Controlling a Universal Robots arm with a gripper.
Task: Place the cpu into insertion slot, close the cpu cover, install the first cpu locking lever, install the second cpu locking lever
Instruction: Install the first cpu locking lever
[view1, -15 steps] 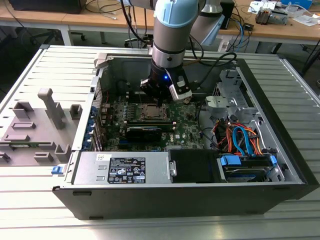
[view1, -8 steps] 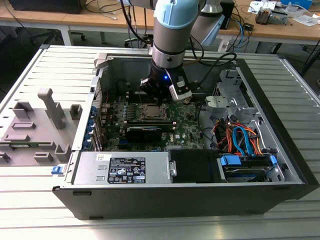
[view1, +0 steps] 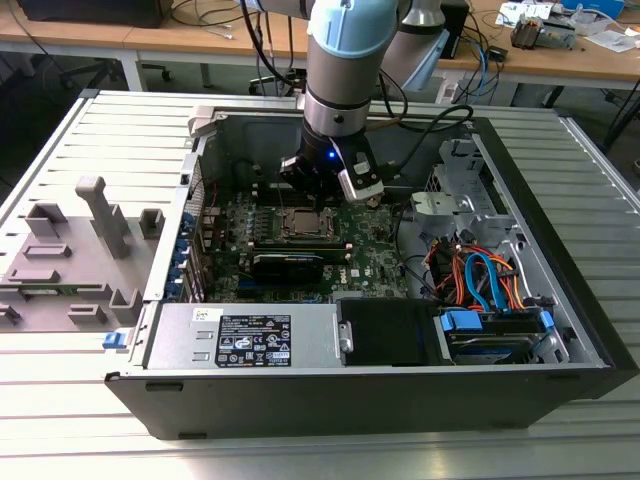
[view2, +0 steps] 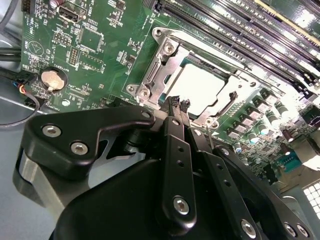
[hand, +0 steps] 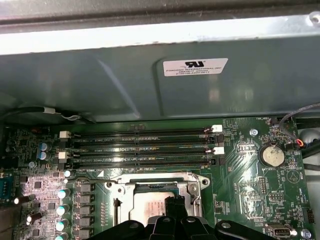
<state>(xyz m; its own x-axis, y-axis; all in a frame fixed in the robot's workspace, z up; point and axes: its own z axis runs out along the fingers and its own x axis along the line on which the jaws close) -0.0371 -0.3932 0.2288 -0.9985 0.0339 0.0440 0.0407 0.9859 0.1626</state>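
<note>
We see the gripper (view2: 178, 104) just above one edge of the socket (view2: 190, 61). Its jaws are pressed together with nothing in them. The chip (view2: 201, 86) lies flat in the socket, with the cover (view2: 156, 72) down around it.

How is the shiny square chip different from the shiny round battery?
The cpu is square; the coin battery is round. The cpu is bigger and ringed by the cpu cover; the battery sits out on the green board. Both are flat and silvery.
</note>
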